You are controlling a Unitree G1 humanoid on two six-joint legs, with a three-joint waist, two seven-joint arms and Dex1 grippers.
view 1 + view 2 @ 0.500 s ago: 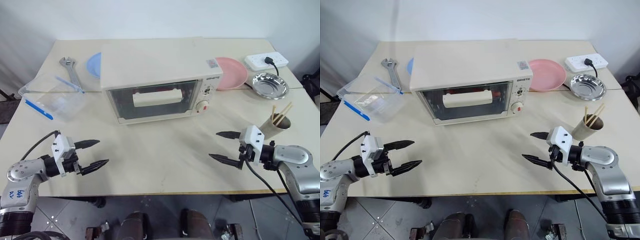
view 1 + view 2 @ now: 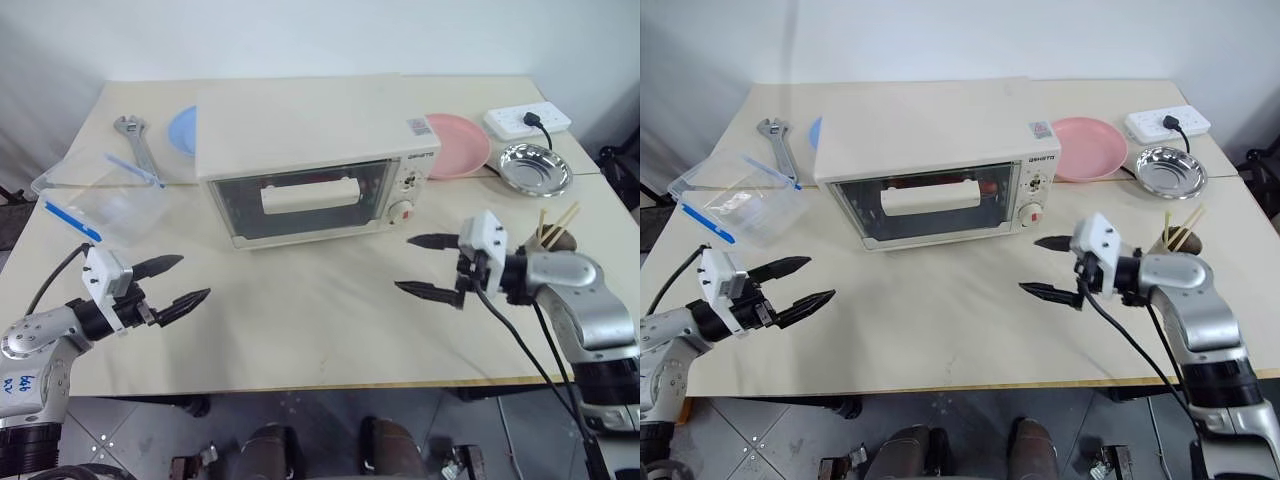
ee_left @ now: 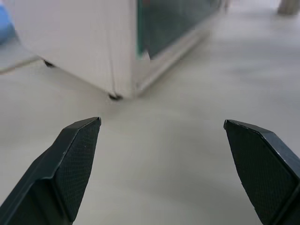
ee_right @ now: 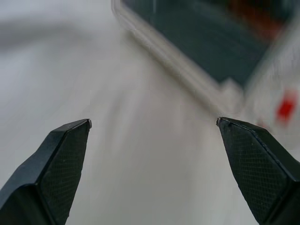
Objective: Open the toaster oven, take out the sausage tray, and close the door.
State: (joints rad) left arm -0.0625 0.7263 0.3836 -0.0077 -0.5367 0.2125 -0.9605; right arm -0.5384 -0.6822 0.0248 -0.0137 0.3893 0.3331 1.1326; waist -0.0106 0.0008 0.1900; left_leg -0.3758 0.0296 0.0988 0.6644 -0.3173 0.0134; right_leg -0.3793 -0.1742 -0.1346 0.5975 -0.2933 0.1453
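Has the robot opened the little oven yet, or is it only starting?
Only starting. The cream-white toaster oven has its glass door shut, and something red, probably the sausages, shows inside. The left gripper and right gripper are open and empty, away from the door. Opening, taking out the tray and closing all remain.

1. This looks like a robotics lab or test room set up as a mock kitchen, not a home.
2. A plain beige tabletop (image 2: 330,330) stands before a bare white wall, over a grey tiled floor.
3. At the upper centre sits a toaster oven (image 2: 315,160); at the upper left lies a wrench (image 2: 137,140) beside a plastic container (image 2: 100,205).
4. At the upper right, a power strip (image 2: 527,119) lies near a pink plate (image 2: 462,143) and a steel dish (image 2: 536,168).
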